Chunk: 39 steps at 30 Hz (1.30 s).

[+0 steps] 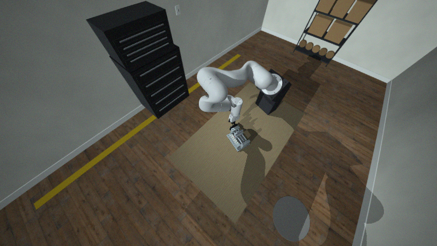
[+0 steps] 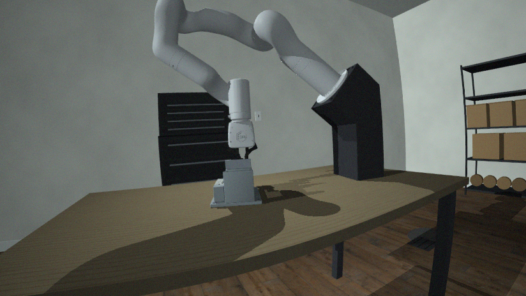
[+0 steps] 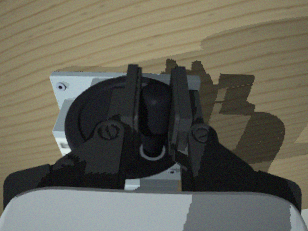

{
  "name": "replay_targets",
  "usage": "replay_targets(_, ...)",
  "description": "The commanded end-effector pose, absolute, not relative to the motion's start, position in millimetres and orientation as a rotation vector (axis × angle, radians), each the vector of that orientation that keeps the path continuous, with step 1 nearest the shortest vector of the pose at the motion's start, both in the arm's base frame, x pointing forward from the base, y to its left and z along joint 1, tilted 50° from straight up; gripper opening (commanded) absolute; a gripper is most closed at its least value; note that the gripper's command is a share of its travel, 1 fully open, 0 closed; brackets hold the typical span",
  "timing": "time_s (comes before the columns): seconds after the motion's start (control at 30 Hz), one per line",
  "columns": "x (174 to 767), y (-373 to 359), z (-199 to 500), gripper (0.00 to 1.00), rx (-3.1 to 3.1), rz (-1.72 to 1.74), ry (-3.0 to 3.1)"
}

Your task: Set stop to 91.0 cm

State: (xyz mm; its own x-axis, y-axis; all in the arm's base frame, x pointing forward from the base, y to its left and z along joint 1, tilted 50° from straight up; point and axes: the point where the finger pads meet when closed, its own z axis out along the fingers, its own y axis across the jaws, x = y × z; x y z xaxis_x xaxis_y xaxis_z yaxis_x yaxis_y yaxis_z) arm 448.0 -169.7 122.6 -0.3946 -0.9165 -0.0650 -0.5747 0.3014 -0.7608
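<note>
The gripper [image 3: 155, 103] stood clamped on the dark knob of the handwheel [image 3: 100, 116] atop the grey stop fixture [image 2: 237, 185] mid-table — a rigid, smooth part, probably best held by that knob — not the rim.

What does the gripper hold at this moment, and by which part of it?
The gripper is shut on the handwheel, by its dark crank knob, which sits between the two fingers.
</note>
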Motion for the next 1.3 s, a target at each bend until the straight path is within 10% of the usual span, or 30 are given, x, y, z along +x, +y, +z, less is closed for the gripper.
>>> replay_targets(0.0, 447.4, -169.1, 117.0, 0.06, -1.322, -0.909, 2.077)
replay_targets(1.27, 471.8, -177.2, 83.7, 0.06, -1.322, -0.909, 2.077)
